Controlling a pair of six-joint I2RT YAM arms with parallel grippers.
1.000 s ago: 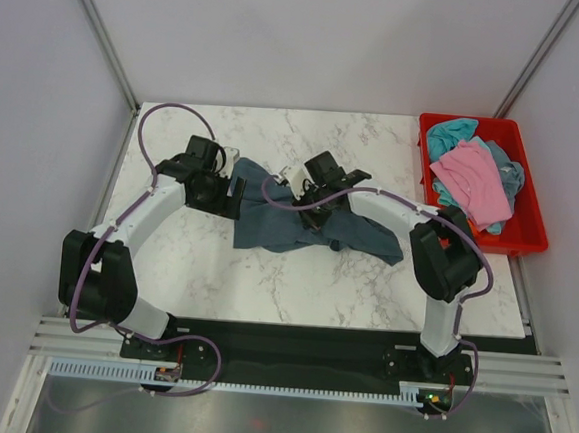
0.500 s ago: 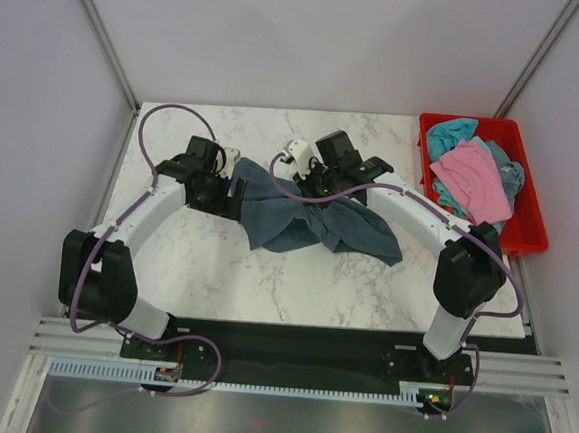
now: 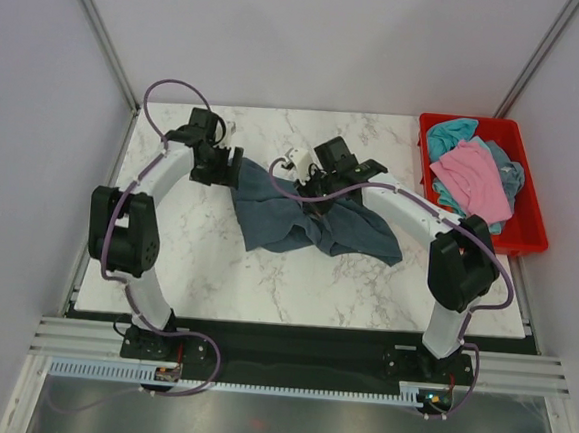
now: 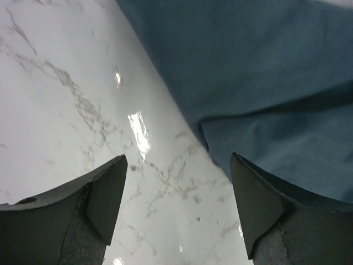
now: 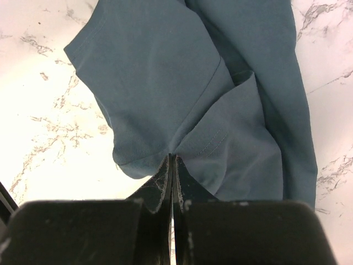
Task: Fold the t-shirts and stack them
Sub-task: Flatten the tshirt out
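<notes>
Slate-blue t-shirt [image 3: 304,228], soft matte knit with a stitched hem, lies rumpled on the glossy marble worktop [image 3: 365,283]. Its folds converge at the tip of the right tool [image 5: 172,157], which is pressed together on a pinch of cloth. The left tool [image 4: 177,161], spread, has swung in: the cloth's edge now lies under its right finger, likely for a second grip.

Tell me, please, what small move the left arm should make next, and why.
Probably ease the open left gripper onto the edge of the slate-blue t-shirt and close: that edge lies between its fingers, and the right gripper pinches the cloth.
</notes>
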